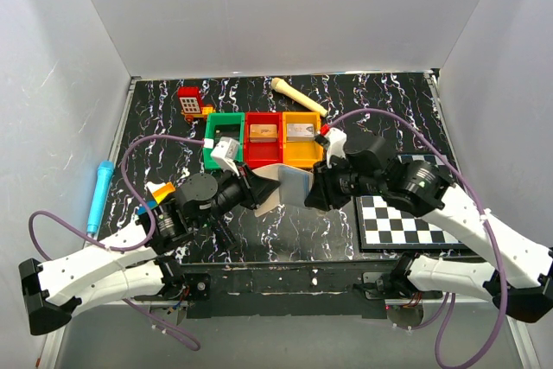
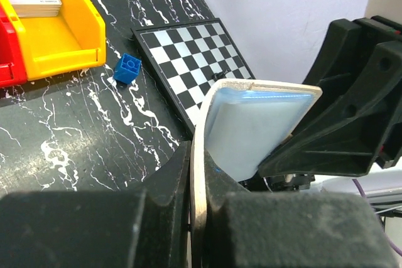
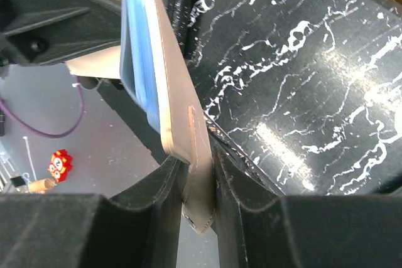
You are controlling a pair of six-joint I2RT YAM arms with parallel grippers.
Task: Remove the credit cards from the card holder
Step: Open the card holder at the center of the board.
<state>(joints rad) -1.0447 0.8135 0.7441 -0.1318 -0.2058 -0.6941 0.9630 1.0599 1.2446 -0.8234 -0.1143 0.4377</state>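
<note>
The tan card holder [image 1: 282,181] hangs open above the table centre, between both arms. My left gripper [image 1: 251,189] is shut on its left flap; in the left wrist view the tan rim [image 2: 200,186] runs between my jaws and the pale blue lining [image 2: 251,130] faces the right gripper. My right gripper [image 1: 313,187] is closing on the right flap's tan snap tab [image 3: 200,174]; the blue pocket lining [image 3: 139,61] shows beside it. No credit card is visible in any view.
Green [image 1: 224,134], red [image 1: 263,137] and orange [image 1: 299,136] bins sit behind the holder, with stacks of cards in the red and orange ones. A chequered board [image 1: 406,222] lies right. A blue brick [image 2: 127,68], blue toy microphone [image 1: 98,194], cream toy microphone and red toy [image 1: 190,103] lie around.
</note>
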